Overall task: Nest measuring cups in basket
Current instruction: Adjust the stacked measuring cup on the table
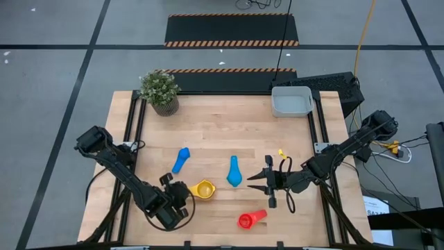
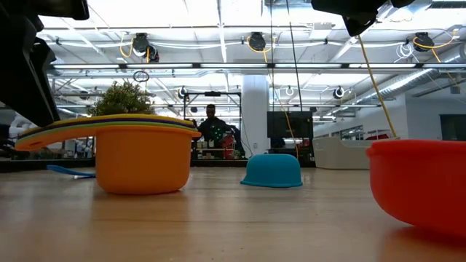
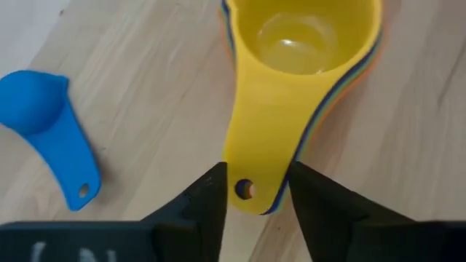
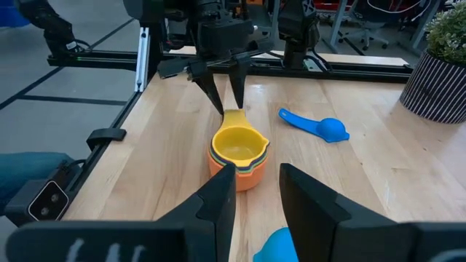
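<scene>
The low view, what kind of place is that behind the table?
Probably a robotics lab or workshop: a large open hall with ceiling strip lights, a person among workbenches, and black-and-orange hazard tape marked on the grey floor around the pale wooden table.

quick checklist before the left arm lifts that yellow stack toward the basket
1. Left gripper fingers either side of the stack's handles: ok.
2. Firm grip on the handles: cannot tell.
3. Nested stack, yellow on top, orange outermost, sitting upright: ok.
4. Basket at the far right corner, nothing seen inside: ok.
5. Right gripper sits between the stack and the basket: not ok.
6. All cups nested: not ok; red cup, light blue cup and blue cup lie loose.
</scene>
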`<state>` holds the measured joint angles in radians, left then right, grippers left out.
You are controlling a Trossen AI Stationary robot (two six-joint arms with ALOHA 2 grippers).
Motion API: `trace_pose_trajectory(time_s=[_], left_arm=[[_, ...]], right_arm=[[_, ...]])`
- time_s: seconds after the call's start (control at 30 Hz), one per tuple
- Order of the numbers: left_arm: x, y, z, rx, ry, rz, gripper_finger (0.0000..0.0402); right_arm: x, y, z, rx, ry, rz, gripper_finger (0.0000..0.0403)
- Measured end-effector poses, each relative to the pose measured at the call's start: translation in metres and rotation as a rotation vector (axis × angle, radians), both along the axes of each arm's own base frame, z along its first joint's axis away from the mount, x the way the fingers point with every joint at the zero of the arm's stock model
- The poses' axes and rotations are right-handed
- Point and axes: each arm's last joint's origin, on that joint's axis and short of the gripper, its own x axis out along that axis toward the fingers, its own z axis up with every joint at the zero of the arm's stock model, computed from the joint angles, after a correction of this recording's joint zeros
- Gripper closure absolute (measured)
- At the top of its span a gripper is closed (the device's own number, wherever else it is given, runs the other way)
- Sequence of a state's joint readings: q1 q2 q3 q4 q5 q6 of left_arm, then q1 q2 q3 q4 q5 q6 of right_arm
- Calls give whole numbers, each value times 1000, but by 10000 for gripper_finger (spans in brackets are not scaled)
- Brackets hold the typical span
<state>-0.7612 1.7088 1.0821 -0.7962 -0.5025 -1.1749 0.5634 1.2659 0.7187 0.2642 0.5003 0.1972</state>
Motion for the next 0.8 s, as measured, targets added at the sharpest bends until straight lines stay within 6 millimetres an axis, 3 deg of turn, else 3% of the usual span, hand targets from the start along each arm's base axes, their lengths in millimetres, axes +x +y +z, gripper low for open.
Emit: trace_pose_trajectory(time_s=[0.3, 0.63, 0.8], left_arm=[[-6, 7, 0, 80, 26, 48, 162], [-8, 1, 0, 71, 4, 13, 160], [-9, -1, 1, 122, -58, 8, 125]], right_arm=[[0, 0, 0, 0, 0, 0, 303], [0, 0, 0, -1, 1, -1, 303], [0, 0, 0, -1, 1, -1, 303]])
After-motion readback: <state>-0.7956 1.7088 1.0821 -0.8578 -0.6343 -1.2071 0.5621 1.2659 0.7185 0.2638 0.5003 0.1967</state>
